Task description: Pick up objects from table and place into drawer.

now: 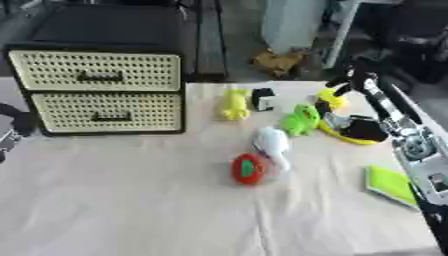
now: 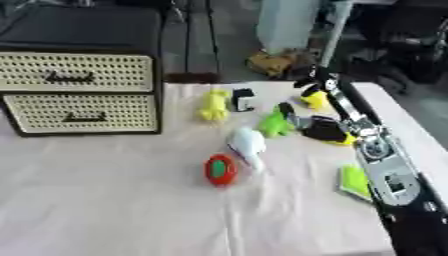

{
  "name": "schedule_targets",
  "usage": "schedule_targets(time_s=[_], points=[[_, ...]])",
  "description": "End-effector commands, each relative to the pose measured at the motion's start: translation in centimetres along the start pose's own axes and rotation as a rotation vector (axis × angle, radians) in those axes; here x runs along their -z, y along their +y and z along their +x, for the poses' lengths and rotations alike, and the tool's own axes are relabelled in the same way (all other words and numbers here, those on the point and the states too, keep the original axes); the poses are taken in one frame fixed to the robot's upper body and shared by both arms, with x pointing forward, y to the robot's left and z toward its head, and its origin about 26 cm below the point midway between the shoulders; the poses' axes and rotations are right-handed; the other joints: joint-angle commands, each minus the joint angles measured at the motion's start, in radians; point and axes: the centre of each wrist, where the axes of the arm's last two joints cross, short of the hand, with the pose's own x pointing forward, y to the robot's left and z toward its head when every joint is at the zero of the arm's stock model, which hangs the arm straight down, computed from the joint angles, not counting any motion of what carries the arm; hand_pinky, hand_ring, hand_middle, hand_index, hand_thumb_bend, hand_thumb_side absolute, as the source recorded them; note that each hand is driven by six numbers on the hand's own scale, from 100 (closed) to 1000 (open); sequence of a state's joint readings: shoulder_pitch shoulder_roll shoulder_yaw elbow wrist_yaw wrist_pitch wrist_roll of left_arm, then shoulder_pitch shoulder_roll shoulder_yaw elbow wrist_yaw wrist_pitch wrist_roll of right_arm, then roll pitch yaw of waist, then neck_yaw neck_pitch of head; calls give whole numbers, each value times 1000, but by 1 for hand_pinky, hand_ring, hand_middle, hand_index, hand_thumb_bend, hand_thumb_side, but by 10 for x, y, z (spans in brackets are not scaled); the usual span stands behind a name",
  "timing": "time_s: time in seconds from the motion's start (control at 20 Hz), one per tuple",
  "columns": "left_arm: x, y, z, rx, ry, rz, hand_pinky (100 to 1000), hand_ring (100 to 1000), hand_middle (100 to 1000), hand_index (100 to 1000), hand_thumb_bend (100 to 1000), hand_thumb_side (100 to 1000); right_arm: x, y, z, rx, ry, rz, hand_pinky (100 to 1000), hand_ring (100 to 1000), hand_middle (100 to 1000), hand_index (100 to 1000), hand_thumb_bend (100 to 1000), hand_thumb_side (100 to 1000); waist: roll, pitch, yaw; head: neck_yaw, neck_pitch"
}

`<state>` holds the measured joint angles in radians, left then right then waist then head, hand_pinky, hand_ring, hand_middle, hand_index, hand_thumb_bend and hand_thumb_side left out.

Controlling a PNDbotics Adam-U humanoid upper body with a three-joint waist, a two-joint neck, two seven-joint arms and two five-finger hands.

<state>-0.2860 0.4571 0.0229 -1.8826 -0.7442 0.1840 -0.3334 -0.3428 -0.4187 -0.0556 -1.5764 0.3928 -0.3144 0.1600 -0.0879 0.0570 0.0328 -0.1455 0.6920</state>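
Left eye view: cream drawer unit [image 1: 96, 92] with two perforated drawer fronts, both shut, at 10 o'clock on the cloth-covered counter [image 1: 131, 200]. Scattered from centre toward 2 o'clock: red round object with a green middle [image 1: 248, 168], white toy [image 1: 273, 143] just above it and touching or nearly so, bright green toy [image 1: 302, 120] further toward 1 o'clock, pale yellow toy [image 1: 234, 104] and small black-and-white box [image 1: 262, 99] side by side near 12 o'clock. Yellow piece behind the right robot hand's black [image 1: 354, 131] thumb at 3 o'clock, flat lime-green pad [image 1: 390, 184] at 4 o'clock near the counter edge. Right arm [image 1: 411, 145] running in from the lower right up the 3 o'clock side, right robot hand [image 1: 352, 80] at 2 o'clock over a small yellow object [image 1: 332, 99]; cannot tell whether fingers are spread or curled, nor whether touching it. Left robot hand partly in sight at the far left edge.
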Motion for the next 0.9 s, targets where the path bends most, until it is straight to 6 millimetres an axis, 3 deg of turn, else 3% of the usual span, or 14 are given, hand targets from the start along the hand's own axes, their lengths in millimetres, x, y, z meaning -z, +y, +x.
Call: schedule_targets(time_s=[0.05, 0.45, 0.9], points=[[7, 13, 7, 154, 5, -16, 100, 100, 100, 703, 636, 1000, 3, -12, 3, -27, -18, -10, 640, 740, 784, 857, 284, 258, 5, -11, -3, 2, -4], [34, 9, 16, 335, -6, -170, 100, 100, 100, 731, 600, 1000, 3, -10, 3, -23, -20, -2, 640, 740, 785, 857, 280, 262, 4, -13, -8, 6, -5], [86, -30, 8, 346, 51, -394, 100, 100, 100, 766, 605, 1000, 4, -7, 4, -11, -27, 9, 640, 740, 785, 857, 274, 263, -1, -16, -17, 19, -4]])
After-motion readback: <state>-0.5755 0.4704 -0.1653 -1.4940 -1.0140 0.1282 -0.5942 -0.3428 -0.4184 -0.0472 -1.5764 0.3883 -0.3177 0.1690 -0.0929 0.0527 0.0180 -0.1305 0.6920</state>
